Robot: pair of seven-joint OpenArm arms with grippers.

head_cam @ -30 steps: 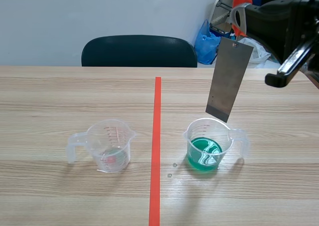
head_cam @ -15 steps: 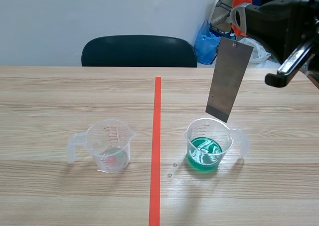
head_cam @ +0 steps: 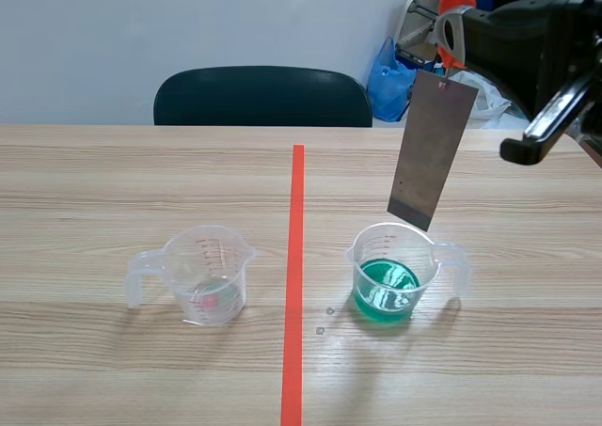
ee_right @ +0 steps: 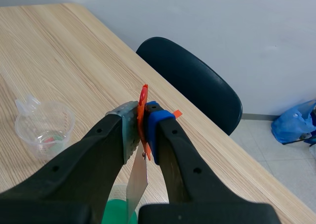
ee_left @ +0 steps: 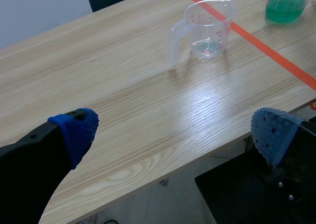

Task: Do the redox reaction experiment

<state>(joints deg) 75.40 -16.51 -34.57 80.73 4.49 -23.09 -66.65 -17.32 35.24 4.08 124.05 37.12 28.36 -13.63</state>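
- Metal strip [head_cam: 432, 153]: grey and flat, hanging tilted from an orange clip [head_cam: 450, 17]. Its lower edge sits just over the rim of the green-liquid cup [head_cam: 393, 274], clear of the liquid.
- Right jaws: closed on the orange clip, raised well above the worktop [head_cam: 113, 191].
- Green-liquid cup: clear, with a handle, standing just right of the tape line [head_cam: 295, 257].
- Second cup [head_cam: 205, 274]: clear, with red scale marks, nearly empty, left of the tape line.
- Left jaws: open, blue pads [ee_left: 79, 130] wide apart, gripping nothing, over the worktop's near edge.
- Chair [head_cam: 263, 97]: dark, behind the worktop's far edge.
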